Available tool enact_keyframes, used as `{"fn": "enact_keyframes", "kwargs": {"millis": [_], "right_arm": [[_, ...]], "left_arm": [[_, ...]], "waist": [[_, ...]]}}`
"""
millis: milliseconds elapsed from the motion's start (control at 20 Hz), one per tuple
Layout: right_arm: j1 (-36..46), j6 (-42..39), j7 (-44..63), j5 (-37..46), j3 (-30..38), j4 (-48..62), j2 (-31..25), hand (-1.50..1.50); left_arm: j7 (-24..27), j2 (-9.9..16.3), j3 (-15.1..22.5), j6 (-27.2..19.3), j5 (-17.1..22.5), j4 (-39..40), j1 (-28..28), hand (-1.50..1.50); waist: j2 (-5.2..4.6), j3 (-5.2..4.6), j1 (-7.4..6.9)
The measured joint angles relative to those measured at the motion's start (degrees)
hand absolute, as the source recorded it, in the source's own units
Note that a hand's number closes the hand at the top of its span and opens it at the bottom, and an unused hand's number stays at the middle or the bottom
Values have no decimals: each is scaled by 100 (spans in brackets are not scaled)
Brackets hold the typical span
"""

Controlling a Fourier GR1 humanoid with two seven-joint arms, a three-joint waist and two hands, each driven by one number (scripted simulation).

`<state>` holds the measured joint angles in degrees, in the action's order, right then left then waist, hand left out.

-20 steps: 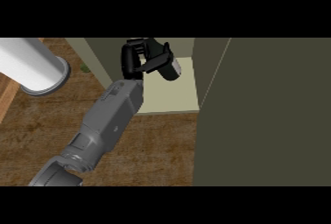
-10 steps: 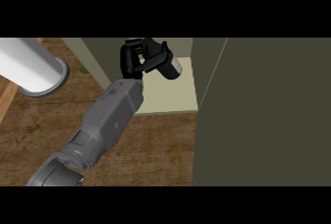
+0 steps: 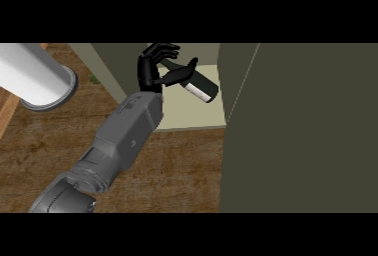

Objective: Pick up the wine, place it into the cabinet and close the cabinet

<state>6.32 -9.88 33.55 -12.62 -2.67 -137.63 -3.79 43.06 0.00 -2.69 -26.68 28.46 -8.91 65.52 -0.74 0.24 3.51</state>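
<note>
Head view, steeply down. One grey forearm [image 3: 122,145] enters from 7 o'clock and runs up toward 12 o'clock. Which arm it is cannot be told from its place alone; it sits left of centre, so taken as the left.

Left hand [image 3: 156,70] at about 11–12 o'clock, black, fingers spread upward, thumb angled out toward 2 o'clock. Fingers look relaxed rather than wrapped; hand reads as released, though the palm lies against or just over the bottle's neck end and contact cannot be settled.

Wine bottle [image 3: 199,87] dark with a pale band at its lower end, lying tilted, its long axis running from 10 to 4 o'clock. It sits over the pale cabinet shelf [image 3: 184,117], inside the cabinet opening.

Cabinet door [image 3: 303,130], dark olive, fills the view from 1 to 5 o'clock, standing open.

Wooden worktop [image 3: 44,145] at 8–9 o'clock. White cylinder [image 3: 33,75] at 10 o'clock, just apart from the forearm.

Right hand not seen.
</note>
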Motion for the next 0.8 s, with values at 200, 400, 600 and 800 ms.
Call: {"fn": "enact_keyframes", "kwargs": {"millis": [200, 400, 600, 800], "right_arm": [[-30, -13, 19, -3, 24, -9, -32, -150], [-80, 3, -49, 15, -60, -6, 17, -150], [-113, -51, -98, 6, -2, -6, -19, -150], [-92, -71, -133, 14, -45, 8, -16, -150]], "left_arm": [[30, 12, 14, -122, -94, 132, -1, -150], [158, 0, 39, -259, -192, 243, -81, -150], [171, 3, 61, -407, -270, 365, -127, -150], [269, -3, 15, -383, -274, 320, -176, -150]], "waist": [[-4, 1, 26], [-22, -4, 47], [-46, -14, 79], [-46, -7, 86]]}}
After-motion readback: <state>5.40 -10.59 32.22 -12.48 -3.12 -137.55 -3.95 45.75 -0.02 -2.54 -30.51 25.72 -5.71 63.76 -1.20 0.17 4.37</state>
